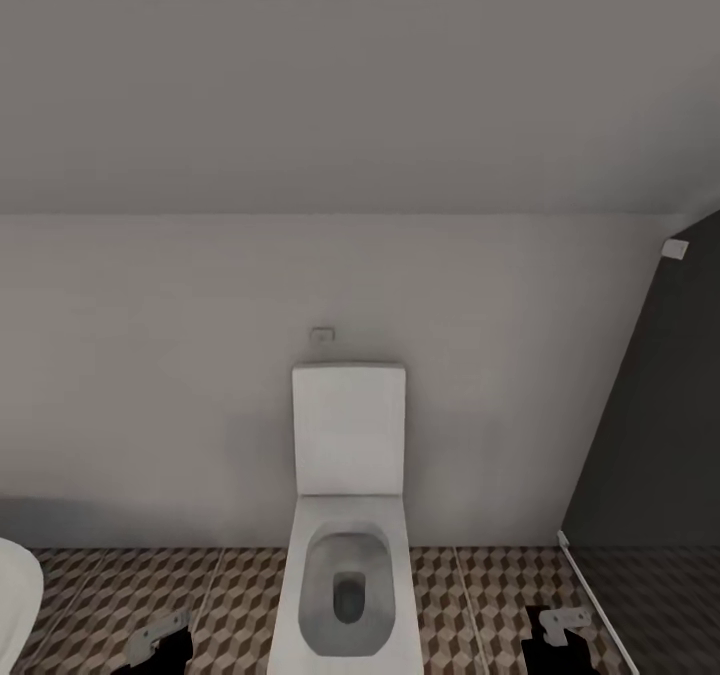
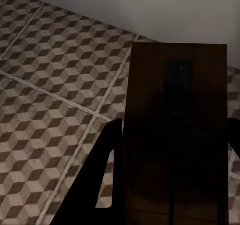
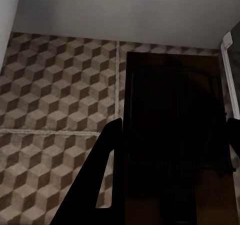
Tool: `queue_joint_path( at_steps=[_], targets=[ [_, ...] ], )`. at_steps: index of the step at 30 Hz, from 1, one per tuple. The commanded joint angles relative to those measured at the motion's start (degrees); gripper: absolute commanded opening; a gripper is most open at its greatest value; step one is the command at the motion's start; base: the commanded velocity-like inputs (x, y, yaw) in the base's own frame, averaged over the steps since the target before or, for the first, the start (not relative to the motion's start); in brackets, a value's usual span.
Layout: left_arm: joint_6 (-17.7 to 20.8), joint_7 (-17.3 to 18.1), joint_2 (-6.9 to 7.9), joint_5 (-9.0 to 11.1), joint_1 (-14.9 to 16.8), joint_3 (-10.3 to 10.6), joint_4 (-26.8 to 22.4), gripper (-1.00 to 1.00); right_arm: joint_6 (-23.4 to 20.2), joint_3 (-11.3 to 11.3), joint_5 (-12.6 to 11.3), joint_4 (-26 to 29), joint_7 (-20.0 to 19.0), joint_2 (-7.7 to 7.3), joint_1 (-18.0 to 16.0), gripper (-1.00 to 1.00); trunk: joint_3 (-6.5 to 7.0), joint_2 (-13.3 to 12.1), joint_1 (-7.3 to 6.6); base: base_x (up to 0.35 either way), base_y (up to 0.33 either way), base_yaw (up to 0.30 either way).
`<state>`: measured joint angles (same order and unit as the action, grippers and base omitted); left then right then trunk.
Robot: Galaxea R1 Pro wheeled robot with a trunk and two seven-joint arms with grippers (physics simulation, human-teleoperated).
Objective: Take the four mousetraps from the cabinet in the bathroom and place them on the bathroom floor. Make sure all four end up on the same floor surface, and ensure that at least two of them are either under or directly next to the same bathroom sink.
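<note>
Head view: white rectangular toilet (image 1: pixel 345 555) straight ahead on the brown-and-beige cube-patterned tiled bathroom floor (image 1: pixel 240 595). Left gripper (image 1: pixel 150 645) and right gripper (image 1: pixel 560 630) sit low, either side of it; grip state unreadable here.

Left wrist view: flat brown wooden mousetrap (image 2: pixel 175 135) clamped between the dark fingers (image 2: pixel 100 185), tiles beyond the tips.

Right wrist view: second wooden mousetrap (image 3: pixel 172 135), wire bail visible, likewise pinched.

Judgement: light, stiff boards; sprung wire is touchy, so hold by the board edges.
</note>
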<state>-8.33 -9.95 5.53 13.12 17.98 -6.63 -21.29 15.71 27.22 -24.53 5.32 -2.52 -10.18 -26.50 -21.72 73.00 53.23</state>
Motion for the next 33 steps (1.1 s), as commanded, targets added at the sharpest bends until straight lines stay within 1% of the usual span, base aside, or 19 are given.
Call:
queue_joint_path(
  at_steps=[1,33],
  targets=[
    [-0.19,-0.25,0.01,0.50,0.04,0.13,0.02,-1.00,0.22,0.29,-0.70,-0.05,-0.45,-0.02,-0.04,-1.00,-0.25,0.45,0.23,0.000,0.000,0.000],
    [-0.23,-0.28,-0.08,0.50,0.04,0.22,0.02,-1.00,0.22,0.29,-0.70,-0.05,-0.38,-0.02,-0.04,-1.00,-5.99,13.29,7.25,0.000,0.000,0.000]
  ],
)
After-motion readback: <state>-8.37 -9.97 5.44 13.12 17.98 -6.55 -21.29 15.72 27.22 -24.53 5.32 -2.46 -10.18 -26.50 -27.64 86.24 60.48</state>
